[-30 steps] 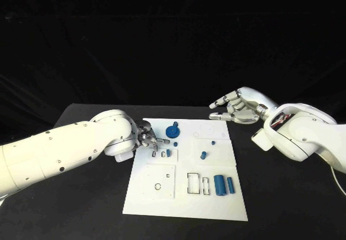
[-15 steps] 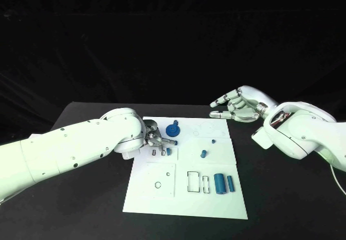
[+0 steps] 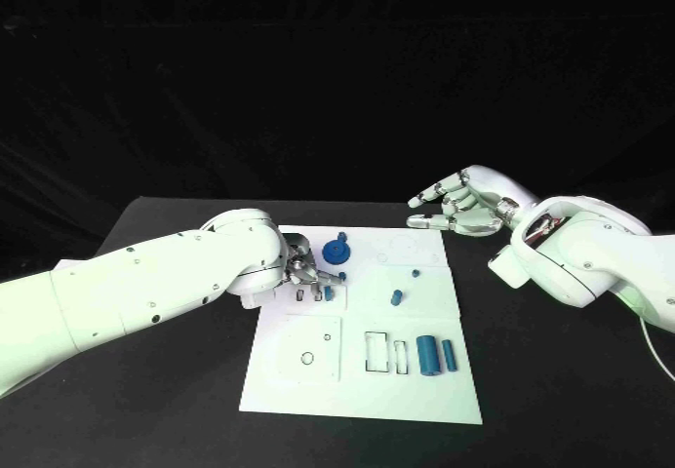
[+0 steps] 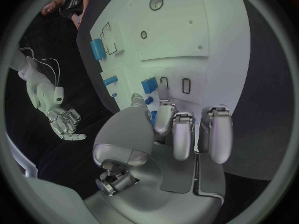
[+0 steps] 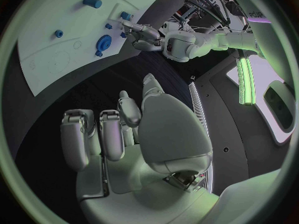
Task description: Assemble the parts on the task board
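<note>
I see the left hand [image 3: 304,272] is hovering over the task board [image 3: 302,385], fingertips reaching for a small blue part [image 4: 149,84] beside the slots. Right hand [image 3: 460,208] stays raised off-board, fingers apart, holding nothing.

Left robot hand [image 4: 177,134] hovering over task board [image 4: 206,30]

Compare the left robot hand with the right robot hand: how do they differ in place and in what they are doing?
The left robot hand hovers over the task board, fingers near the small blue parts; the right robot hand is raised beyond the board's far right corner. The left reaches for a small blue part; the right holds nothing, fingers spread. Both are silver hands on white arms.
</note>
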Controlling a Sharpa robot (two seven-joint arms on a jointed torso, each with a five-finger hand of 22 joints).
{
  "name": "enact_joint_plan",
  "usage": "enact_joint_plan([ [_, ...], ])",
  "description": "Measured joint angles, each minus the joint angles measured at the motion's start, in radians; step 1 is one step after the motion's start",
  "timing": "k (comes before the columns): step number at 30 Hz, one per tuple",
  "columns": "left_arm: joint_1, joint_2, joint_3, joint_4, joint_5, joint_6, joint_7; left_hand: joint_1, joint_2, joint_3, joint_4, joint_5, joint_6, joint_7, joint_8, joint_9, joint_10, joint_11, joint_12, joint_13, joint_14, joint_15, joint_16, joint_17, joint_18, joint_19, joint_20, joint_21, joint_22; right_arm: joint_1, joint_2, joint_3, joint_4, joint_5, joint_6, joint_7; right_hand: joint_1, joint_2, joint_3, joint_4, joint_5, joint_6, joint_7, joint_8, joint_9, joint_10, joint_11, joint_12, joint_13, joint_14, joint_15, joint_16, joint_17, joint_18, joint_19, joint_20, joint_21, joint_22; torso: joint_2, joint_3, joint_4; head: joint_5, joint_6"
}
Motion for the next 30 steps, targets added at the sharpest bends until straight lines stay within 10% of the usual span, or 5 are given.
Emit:
enact_joint_plan([
  [30, -0.002, 0.018, -0.001, -0.011, -0.001, 0.022, -0.001, 0.047, -0.016, 0.068, -0.012, 0.004, -0.011, -0.003, 0.004, 0.034, -0.004, 0.004, -0.006, 0.004, 0.0, 0.0, 0.0, 0.0, 0.0, 0.0, 0.0, 0.0, 0.0, -0.004, 0.02, -0.003, -0.023, 0.008, 0.007, -0.003, 0.0, 0.0, -0.003, -0.003, 0.01, 0.0, 0.0, 0.0, 0.001, 0.0, 0.0, 0.0, -0.001, -0.004, -0.004, -0.005, 0.0, 0.0, -0.004, -0.004, -0.004, 0.0, -0.001, -0.0001, 0.0012, 0.004, -0.01],
])
